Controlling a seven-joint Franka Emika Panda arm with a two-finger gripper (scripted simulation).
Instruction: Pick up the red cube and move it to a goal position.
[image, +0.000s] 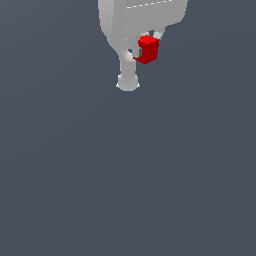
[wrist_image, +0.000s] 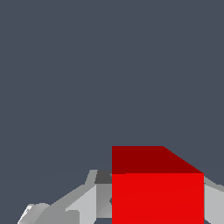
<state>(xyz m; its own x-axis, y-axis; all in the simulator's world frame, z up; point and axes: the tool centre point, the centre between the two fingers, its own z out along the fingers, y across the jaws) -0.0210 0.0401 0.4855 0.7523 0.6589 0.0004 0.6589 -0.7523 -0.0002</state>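
Note:
The red cube (image: 148, 49) is small and bright, and sits between the two white fingers of my gripper (image: 147, 48) near the top of the exterior view. One finger (image: 133, 54) shows on the exterior view's left of the cube, the other (image: 158, 35) just above it to the right. In the wrist view the red cube (wrist_image: 157, 192) fills the space between the pale fingers (wrist_image: 92, 199), which press against its sides. My gripper (wrist_image: 157, 199) is shut on the cube. The goal position is out of view; nothing marks it in either picture.
The white arm body (image: 140, 15) hangs over the top of the exterior view, and a rounded white arm part (image: 127, 81) lies below and to the left of the cube. Plain dark grey-blue ground (image: 130, 175) surrounds them.

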